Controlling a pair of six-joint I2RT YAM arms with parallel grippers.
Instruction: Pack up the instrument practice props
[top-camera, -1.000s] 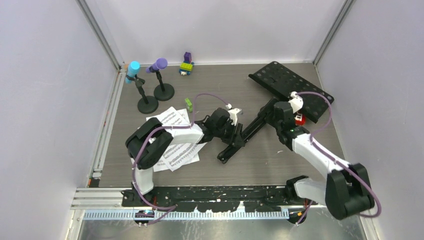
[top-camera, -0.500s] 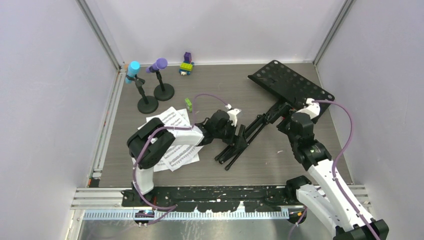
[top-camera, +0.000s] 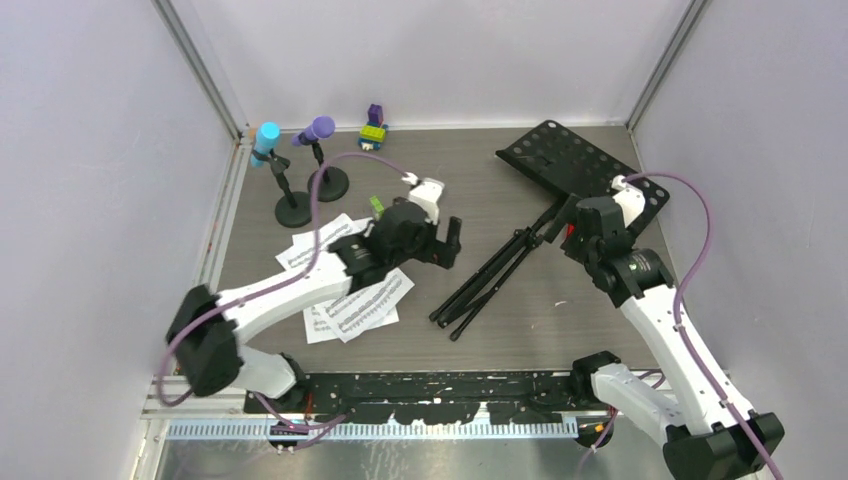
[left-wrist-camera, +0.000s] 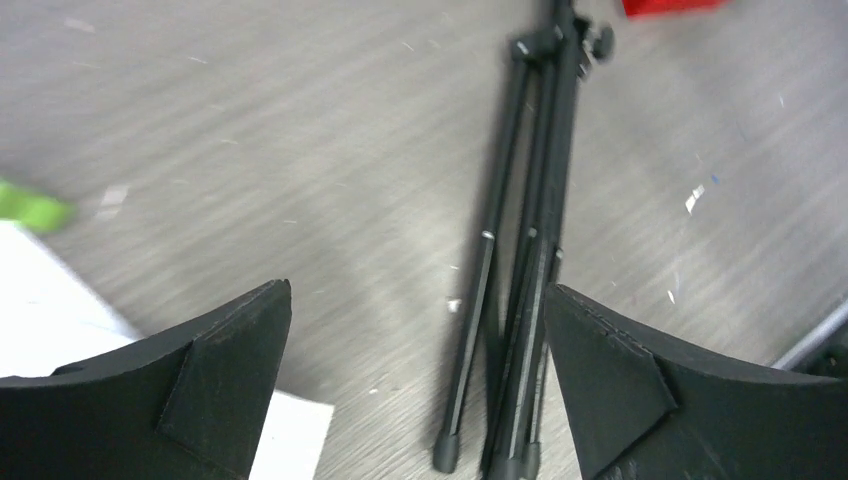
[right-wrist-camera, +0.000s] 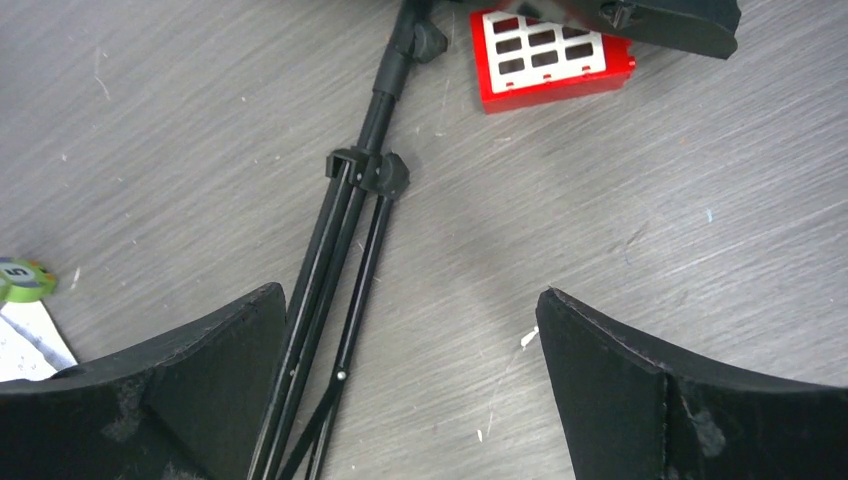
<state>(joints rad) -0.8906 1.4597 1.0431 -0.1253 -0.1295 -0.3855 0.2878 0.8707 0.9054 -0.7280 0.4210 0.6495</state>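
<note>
The black perforated music rack (top-camera: 580, 178) lies flat at the back right, its folded tripod legs (top-camera: 495, 272) stretching toward the table's middle. White sheet-music pages (top-camera: 345, 300) lie under my left arm. The cyan microphone (top-camera: 266, 140) and purple microphone (top-camera: 318, 130) stand in their round-based holders (top-camera: 295, 212) at the back left. My left gripper (top-camera: 450, 243) hovers open just left of the legs (left-wrist-camera: 530, 250), nothing between its fingers. My right gripper (right-wrist-camera: 410, 293) is open above the legs' upper joint (right-wrist-camera: 365, 170), holding nothing.
A red block with a white grid (right-wrist-camera: 550, 55) sits beside the rack's edge (right-wrist-camera: 660, 20). A small green brick (top-camera: 377, 206) lies near the pages, and a cluster of coloured toy bricks (top-camera: 372, 130) sits at the back wall. Walls close in left, right and back.
Both grippers have opened and come off the stand. The left arm swung up and left, the right arm pulled back. The tripod legs now lie free on the table.
</note>
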